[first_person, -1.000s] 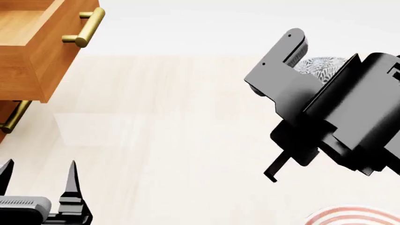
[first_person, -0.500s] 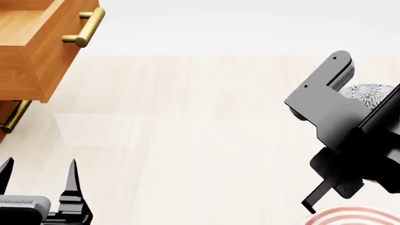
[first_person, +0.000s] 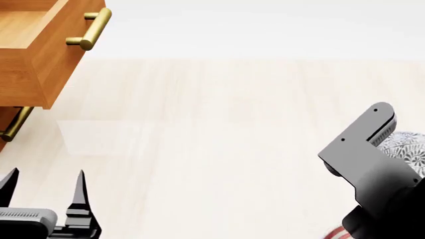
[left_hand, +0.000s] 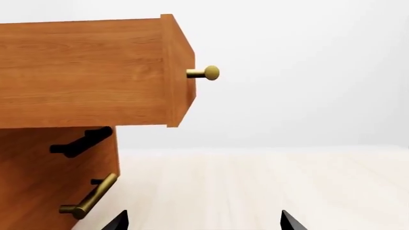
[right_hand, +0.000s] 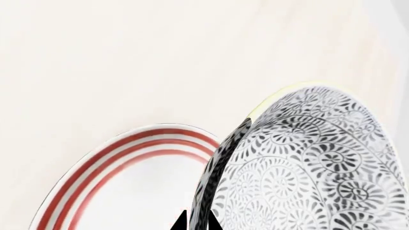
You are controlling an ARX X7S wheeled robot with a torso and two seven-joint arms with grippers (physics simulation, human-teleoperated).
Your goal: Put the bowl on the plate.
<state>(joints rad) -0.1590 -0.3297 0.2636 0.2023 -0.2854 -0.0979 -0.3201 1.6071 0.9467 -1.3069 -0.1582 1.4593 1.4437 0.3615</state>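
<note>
Over the last second the bowl has travelled with the right gripper from the far side of the table toward the robot, so release looks close. It is pinched at its rim by that claw's tips, tilted, partly over the plate's edge. The left gripper waits idle, fingers spread, near the drawer.

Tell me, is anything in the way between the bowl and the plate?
No, nothing visible. The right tool pinches the bowl by its rim, and the plate lies right beside it in the wrist view with bare table around.
</note>
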